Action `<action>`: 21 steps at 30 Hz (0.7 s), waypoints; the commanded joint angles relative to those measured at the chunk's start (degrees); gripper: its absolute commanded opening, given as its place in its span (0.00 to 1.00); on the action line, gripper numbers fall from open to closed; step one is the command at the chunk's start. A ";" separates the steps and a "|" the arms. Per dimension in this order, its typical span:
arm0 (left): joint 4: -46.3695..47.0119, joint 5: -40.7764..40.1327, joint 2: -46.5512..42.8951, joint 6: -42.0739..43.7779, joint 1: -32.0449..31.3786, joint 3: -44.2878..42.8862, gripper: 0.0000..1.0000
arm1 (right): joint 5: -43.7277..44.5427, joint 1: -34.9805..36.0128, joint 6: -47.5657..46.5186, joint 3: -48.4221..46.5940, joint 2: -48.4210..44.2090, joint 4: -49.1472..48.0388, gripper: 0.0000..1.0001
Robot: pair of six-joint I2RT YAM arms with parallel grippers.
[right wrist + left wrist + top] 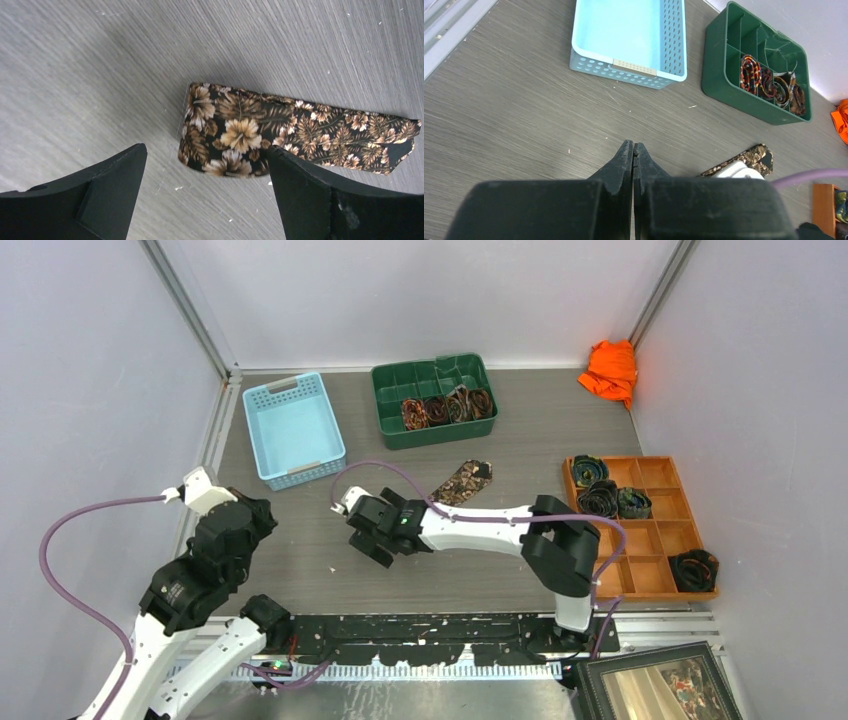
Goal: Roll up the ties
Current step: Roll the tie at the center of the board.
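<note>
A brown floral tie [300,127] lies on the table, its left end curled into a short roll [220,130] and its tail running off to the right. My right gripper [206,148] is open just in front of that roll, the right finger [310,190] against its edge. In the top view the tie [463,482] pokes out from behind the right gripper [378,540], which hides the rest. The left gripper [634,147] is shut and empty above bare table at the left [255,515]. Several rolled ties [447,407] sit in the green bin [390,430].
A light blue basket [292,428] stands at the back left. An orange wooden tray [650,540] at the right holds dark rolls [600,498]. An orange cloth [610,370] lies in the back right corner. A framed picture [655,685] sits near the front right.
</note>
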State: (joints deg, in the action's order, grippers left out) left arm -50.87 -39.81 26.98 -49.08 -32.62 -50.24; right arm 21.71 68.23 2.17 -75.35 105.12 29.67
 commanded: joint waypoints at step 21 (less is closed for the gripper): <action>1.20 -2.07 2.26 -0.07 -0.24 0.68 0.00 | -4.35 -7.43 3.34 -5.10 10.33 2.05 0.58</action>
State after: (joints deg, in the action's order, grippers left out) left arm -52.12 -40.95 28.42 -49.08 -32.62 -49.34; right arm 21.08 62.33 2.35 -79.66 114.41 29.47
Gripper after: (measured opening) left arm 0.005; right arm 0.623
